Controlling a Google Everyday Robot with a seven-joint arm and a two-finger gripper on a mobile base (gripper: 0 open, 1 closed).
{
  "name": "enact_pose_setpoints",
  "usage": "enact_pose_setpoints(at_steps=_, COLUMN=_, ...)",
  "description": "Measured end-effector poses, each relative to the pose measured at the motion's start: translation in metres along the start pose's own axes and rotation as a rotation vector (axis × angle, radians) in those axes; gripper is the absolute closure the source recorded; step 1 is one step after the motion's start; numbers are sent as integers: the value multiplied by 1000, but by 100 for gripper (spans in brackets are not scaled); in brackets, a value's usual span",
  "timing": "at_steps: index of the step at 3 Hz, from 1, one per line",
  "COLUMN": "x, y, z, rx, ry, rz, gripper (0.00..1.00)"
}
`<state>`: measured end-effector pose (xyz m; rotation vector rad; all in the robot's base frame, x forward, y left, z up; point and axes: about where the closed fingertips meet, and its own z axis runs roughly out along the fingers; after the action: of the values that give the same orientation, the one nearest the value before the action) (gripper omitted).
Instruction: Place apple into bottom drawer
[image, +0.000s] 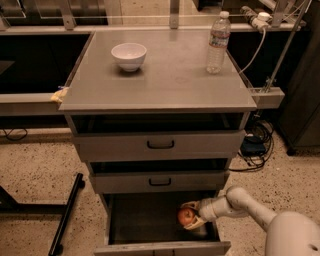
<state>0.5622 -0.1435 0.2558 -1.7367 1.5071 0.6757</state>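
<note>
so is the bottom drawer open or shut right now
Open: the bottom drawer is pulled out, with its dark interior exposed. The gripper holds the apple over the drawer's right side.

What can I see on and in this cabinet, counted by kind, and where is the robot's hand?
Drawers: 3, top drawer, middle drawer, open bottom drawer
Bowls: 1, white bowl on the cabinet top
Bottles: 1, water bottle on the cabinet top
Apples: 1, apple gripped by the hand over the bottom drawer
Total: 6
</note>
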Motion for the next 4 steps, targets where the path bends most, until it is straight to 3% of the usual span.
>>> enact_pose_setpoints(at_steps=1, x=26, y=-12, z=-2, rx=50, ry=15, rz=13, gripper=100)
enact_pose_setpoints(at_steps=2, x=30, y=-10, z=8, rx=29, ry=6, rz=-2, gripper=100)
enact_pose_setpoints(at_steps=4, x=77, y=0, z=69, rx=-17, ry=16, rz=29, gripper=100)
